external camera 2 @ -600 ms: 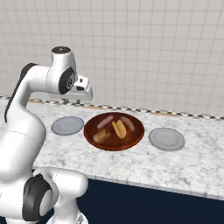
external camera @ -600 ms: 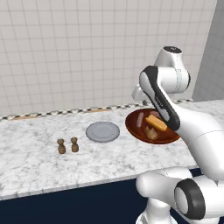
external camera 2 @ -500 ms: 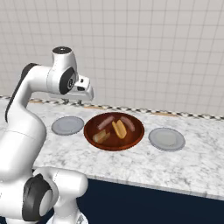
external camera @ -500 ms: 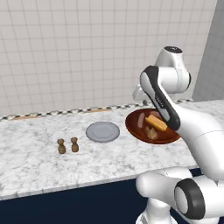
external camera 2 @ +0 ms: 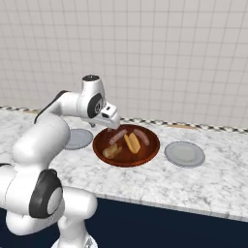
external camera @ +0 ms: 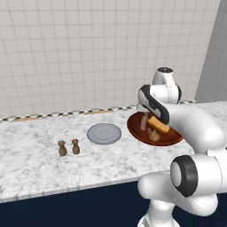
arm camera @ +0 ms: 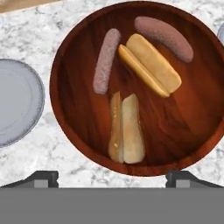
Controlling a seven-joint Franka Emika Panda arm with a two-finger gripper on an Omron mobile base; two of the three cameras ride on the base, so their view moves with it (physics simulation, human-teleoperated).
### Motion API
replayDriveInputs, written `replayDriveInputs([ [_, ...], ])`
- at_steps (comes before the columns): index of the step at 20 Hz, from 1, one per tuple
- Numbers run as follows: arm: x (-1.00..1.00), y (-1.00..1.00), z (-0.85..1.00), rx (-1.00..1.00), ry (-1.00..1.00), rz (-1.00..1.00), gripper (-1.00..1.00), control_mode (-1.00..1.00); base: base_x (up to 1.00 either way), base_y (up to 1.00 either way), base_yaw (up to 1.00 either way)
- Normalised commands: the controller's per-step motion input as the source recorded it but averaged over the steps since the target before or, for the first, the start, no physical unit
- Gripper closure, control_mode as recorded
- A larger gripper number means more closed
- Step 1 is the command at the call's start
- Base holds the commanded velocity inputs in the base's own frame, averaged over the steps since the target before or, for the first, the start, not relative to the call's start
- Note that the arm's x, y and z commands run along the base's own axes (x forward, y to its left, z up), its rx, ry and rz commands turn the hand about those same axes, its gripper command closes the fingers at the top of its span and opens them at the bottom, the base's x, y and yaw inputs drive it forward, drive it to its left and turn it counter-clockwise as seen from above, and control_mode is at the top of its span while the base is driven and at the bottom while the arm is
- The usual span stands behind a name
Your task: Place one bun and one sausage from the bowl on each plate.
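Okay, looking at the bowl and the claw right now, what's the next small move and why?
Probably lower the open claw onto the pale split bun nearest it. Both buns and both sausages are in the glossy dark red-brown round bowl, the flat grey plates are bare, and the claw holds nothing.

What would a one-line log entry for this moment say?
tool: open, above bowl | in bowl: two buns, two sausages | plates: bare | holding: nothing

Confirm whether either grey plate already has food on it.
No: in the right base view both plates are bare, and both buns and sausages lie in the bowl.
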Motion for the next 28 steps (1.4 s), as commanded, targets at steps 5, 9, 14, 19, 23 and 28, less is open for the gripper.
replayDriveInputs([
  [5,0.95,-0.04,-0.96,0.00,0.02,-0.29,-1.00,-1.00,0.00,0.00,0.00],
  [9,0.12,-0.41,-0.75,0.03,0.07,-0.20,-1.00,-1.00,0.00,0.00,0.00],
  [14,-0.31,-0.63,-0.33,0.07,0.12,0.02,-1.00,-1.00,0.00,0.00,0.00],
  [19,-0.12,0.17,-0.26,0.02,0.09,0.08,-1.00,-1.00,0.00,0.00,0.00],
  [23,0.00,0.36,-0.34,0.00,0.06,0.01,-1.00,-1.00,0.00,0.00,0.00],
  [28,-0.06,0.00,-0.34,0.00,0.00,0.01,-1.00,-1.00,0.00,0.00,0.00],
])
